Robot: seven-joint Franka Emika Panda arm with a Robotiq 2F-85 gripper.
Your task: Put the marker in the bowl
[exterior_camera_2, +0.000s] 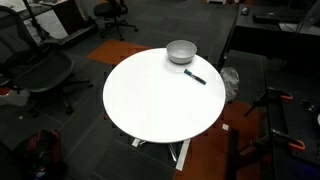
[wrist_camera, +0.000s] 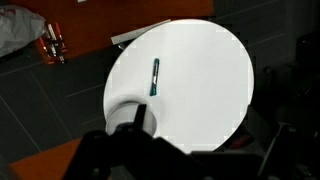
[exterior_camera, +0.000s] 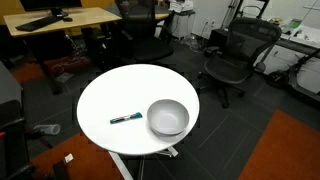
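The marker (exterior_camera: 125, 118) is a thin dark pen with a teal section. It lies flat on the round white table (exterior_camera: 120, 95), just beside the bowl (exterior_camera: 168, 117) and apart from it. Both exterior views show them; the marker (exterior_camera_2: 194, 76) lies by the grey bowl (exterior_camera_2: 181, 51) at the table's right front edge in the first and its far edge in the second. In the wrist view the marker (wrist_camera: 155, 77) lies above the bowl's pale rim (wrist_camera: 118, 108), which my gripper (wrist_camera: 148, 138) partly hides. The gripper is a dark mass at the bottom of that view, high above the table. Its jaws are not clear.
Black office chairs (exterior_camera: 232, 55) stand around the table, and a wooden desk (exterior_camera: 60, 20) stands behind it. There is orange carpet (exterior_camera: 285, 150) on the floor. Another chair (exterior_camera_2: 40, 75) and dark stands (exterior_camera_2: 275, 110) flank the table.
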